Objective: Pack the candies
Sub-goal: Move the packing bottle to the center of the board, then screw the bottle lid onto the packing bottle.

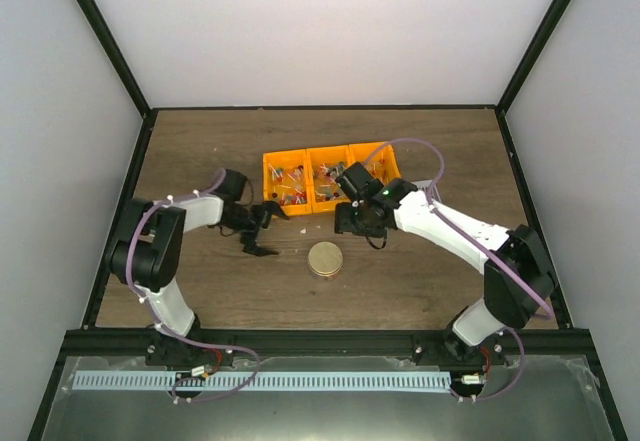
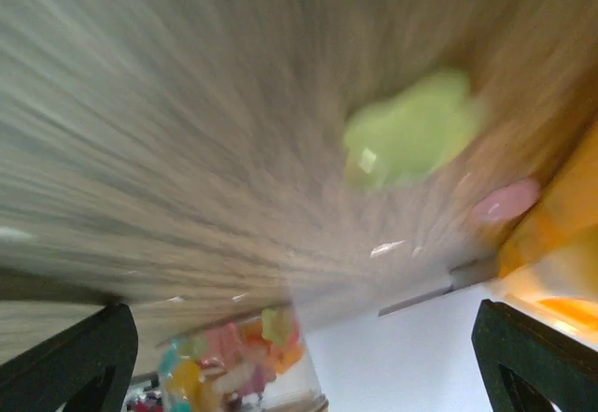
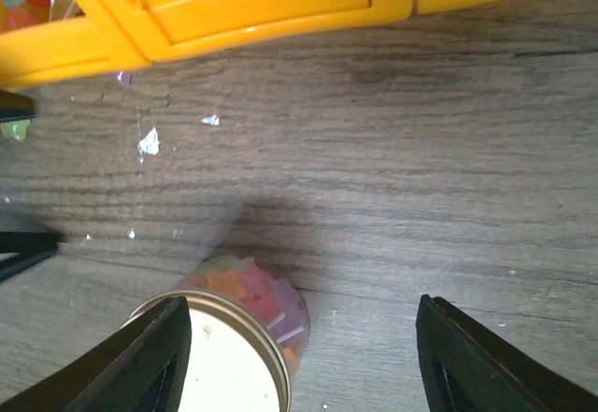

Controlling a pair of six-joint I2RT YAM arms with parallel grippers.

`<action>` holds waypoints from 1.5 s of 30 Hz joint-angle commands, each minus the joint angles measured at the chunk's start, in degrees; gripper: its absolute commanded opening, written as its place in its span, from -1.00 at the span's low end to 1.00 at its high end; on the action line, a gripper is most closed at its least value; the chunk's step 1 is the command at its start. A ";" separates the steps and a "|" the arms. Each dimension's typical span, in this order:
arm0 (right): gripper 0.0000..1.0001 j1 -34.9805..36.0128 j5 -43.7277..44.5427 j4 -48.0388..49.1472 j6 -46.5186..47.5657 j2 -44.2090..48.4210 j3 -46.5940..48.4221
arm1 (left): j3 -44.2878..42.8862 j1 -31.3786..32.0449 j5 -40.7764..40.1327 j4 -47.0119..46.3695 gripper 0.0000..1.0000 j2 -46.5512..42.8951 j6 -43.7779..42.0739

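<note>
The three joined orange bins [image 1: 330,173] sat toward the far edge of the surface [image 1: 200,151], about midway between its side edges; the candies [image 1: 292,183] lay mostly inside them, small mixed-colour pieces in each compartment; a candy jar with a round gold lid [image 1: 324,259] stood closer to the near edge, apart from the bins and between the two arms. The left gripper [image 1: 264,229] hung just before the near wall of the end bin, its fingers [image 2: 79,361] spread wide with nothing between them; its own view was smeared by blur, yet a green candy [image 2: 411,136] and a pink candy [image 2: 506,200] showed loose on the wood beside the bin. The right gripper [image 1: 364,227] stood over the surface just before the bins, released, its jaws apart; the clear jar [image 3: 252,305] with its gold rim, coloured candies showing through its wall, sat close against one finger while the other finger was well clear of it; whether the near finger touched the jar could not be told. White scraps [image 3: 148,141] dotted the wood near the bins' front wall. The surface was dark brown wood grain; pale plain walls framed by black posts [image 1: 105,36] closed it in on three sides; a grey slotted rail [image 1: 260,381] ran along the near edge by the arm bases; purple cables [image 1: 425,151] looped off both arms.
</note>
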State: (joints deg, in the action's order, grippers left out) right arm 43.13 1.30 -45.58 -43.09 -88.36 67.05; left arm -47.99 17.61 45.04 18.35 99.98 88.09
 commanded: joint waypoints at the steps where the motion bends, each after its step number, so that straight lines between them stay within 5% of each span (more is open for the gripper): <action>1: 0.36 -2.24 0.74 1.52 0.80 2.78 0.70 | -6.00 -5.77 -16.93 24.74 1.00 -2.01 -20.74; 6: 0.38 -2.70 1.08 3.49 2.09 3.91 -1.08 | -12.62 -6.22 -33.19 27.64 1.00 -9.29 -29.45; 13: 0.40 -2.73 1.39 6.00 3.20 6.05 -3.14 | -13.64 -5.92 -39.88 25.75 1.00 -20.90 -34.88; 24: 0.42 -2.71 2.21 7.26 4.15 6.64 -3.84 | -7.34 -6.00 -68.92 8.85 0.84 -41.99 -45.77; 27: 0.42 -2.70 2.13 7.04 4.33 7.13 -3.97 | -4.88 -5.92 -65.15 0.30 0.66 -43.38 -60.60; 32: 0.44 -2.70 2.13 7.17 4.57 7.20 -4.14 | -3.05 -5.94 -61.22 -4.90 0.66 -44.77 -67.29; 35: 0.45 -2.70 2.16 7.13 4.69 6.94 -3.91 | -0.59 -5.91 -61.33 -7.82 0.97 -46.92 -65.20; 37: 0.45 -2.66 2.21 7.13 4.68 6.95 -3.85 | 1.48 -5.92 -59.83 -11.00 1.00 -48.66 -64.48; 45: 0.46 -2.70 2.17 7.82 4.27 6.82 -5.13 | 10.68 -5.38 -42.84 -19.43 1.00 -55.00 -87.63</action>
State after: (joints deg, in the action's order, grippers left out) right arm 40.64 2.52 -38.83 -39.24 -82.32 62.72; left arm -40.71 11.68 -9.13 6.35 47.68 14.57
